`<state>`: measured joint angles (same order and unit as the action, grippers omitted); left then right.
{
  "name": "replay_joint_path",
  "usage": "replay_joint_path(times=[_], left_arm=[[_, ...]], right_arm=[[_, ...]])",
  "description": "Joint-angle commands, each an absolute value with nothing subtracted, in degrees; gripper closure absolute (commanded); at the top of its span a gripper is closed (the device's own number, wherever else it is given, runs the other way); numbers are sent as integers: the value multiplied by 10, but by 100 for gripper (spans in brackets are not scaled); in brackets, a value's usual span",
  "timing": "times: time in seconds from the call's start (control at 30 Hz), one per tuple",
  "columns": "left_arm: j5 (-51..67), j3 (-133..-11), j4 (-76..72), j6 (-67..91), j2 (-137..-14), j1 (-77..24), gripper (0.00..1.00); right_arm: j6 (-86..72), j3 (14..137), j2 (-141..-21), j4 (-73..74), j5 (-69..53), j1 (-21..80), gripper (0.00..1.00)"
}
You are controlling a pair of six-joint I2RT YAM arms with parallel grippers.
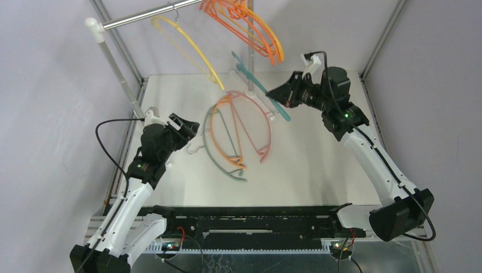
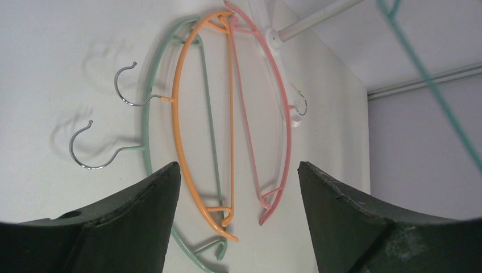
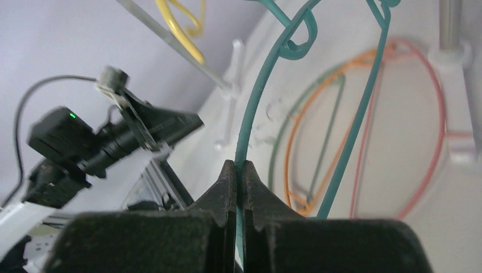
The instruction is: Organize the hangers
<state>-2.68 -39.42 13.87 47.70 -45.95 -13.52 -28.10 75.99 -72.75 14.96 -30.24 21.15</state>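
Three hangers lie on the white table: an orange one [image 1: 215,133], a pink one [image 1: 267,128] and a pale green one [image 1: 216,162]. In the left wrist view the orange [image 2: 181,114], pink [image 2: 286,114] and pale green [image 2: 146,114] hangers lie below my left gripper [image 2: 239,176]. My left gripper [image 1: 190,128] is open and empty just left of them. My right gripper [image 1: 274,92] is shut on a dark teal hanger [image 1: 256,79] and holds it in the air; its jaws [image 3: 239,170] pinch the teal wire [image 3: 256,85]. Several orange hangers [image 1: 250,25] and a yellow one [image 1: 187,48] hang on the rail.
The silver rail [image 1: 148,18] crosses the back on white posts [image 1: 116,68], and a second post [image 1: 250,57] stands behind the pile. A white post foot [image 2: 273,40] touches the pink hanger's far side. Grey walls close in left and right.
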Motion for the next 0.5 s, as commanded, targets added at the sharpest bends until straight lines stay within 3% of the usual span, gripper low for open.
replay_joint_path(times=[0.0, 0.47], left_arm=[[-22, -435, 125, 463, -454, -133, 19], [-30, -428, 131, 454, -452, -133, 19]], right_arm=[[-332, 816, -754, 17, -303, 208, 100], [-475, 1010, -939, -142, -362, 208, 100]])
